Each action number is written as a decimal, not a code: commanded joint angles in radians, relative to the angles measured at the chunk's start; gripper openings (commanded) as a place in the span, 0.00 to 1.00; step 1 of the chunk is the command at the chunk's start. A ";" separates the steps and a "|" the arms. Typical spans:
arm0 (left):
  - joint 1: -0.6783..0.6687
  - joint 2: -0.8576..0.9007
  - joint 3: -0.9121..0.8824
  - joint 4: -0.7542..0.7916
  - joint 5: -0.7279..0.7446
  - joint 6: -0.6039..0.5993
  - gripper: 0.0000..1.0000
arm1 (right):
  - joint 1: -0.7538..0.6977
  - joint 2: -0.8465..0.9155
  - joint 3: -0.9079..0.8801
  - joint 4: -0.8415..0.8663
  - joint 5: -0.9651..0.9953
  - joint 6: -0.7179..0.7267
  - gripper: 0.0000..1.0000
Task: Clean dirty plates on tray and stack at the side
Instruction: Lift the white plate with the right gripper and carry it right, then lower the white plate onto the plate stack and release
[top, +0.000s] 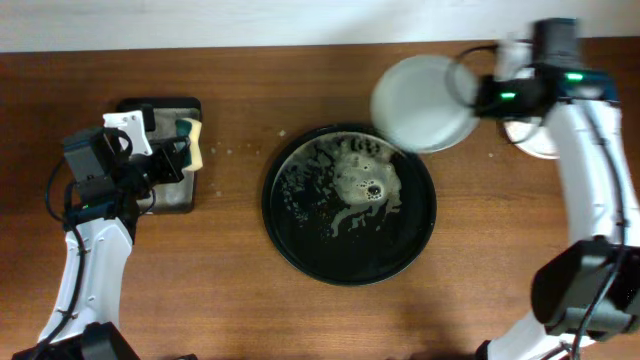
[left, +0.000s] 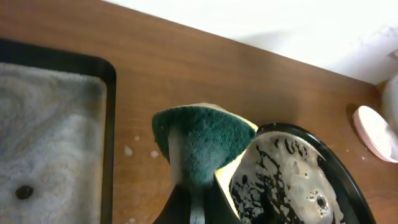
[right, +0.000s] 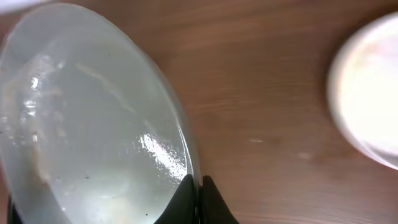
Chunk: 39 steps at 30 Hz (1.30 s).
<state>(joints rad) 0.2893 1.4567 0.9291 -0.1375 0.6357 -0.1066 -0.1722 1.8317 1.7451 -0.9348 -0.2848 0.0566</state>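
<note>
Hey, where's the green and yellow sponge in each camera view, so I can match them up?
Overhead: sponge at far left, by the rectangular tray's right edge.
Left wrist: centre, green face showing.
Right wrist: not in it.
Shared landmark: round black tray, centre overhead, lower right in left wrist.

Matt grained brown wood makes the table (top: 230, 250), the far-right plate (top: 425, 100) is glossy wet white, the round tray (top: 300, 245) shiny black under suds, the sponge (left: 199, 143) rough green fibre.
</note>
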 joint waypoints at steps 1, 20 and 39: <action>0.003 -0.021 0.006 -0.032 -0.054 -0.001 0.01 | -0.160 0.016 0.016 0.035 -0.101 0.013 0.04; -0.035 -0.024 0.006 -0.171 -0.233 -0.002 0.01 | -0.452 0.335 0.014 0.332 -0.060 0.300 0.04; -0.085 -0.105 0.006 -0.175 -0.325 -0.002 0.01 | -0.452 0.398 0.015 0.409 0.050 0.346 0.70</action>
<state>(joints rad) 0.2066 1.3849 0.9291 -0.3115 0.3237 -0.1062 -0.6224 2.2269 1.7451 -0.5220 -0.2558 0.3904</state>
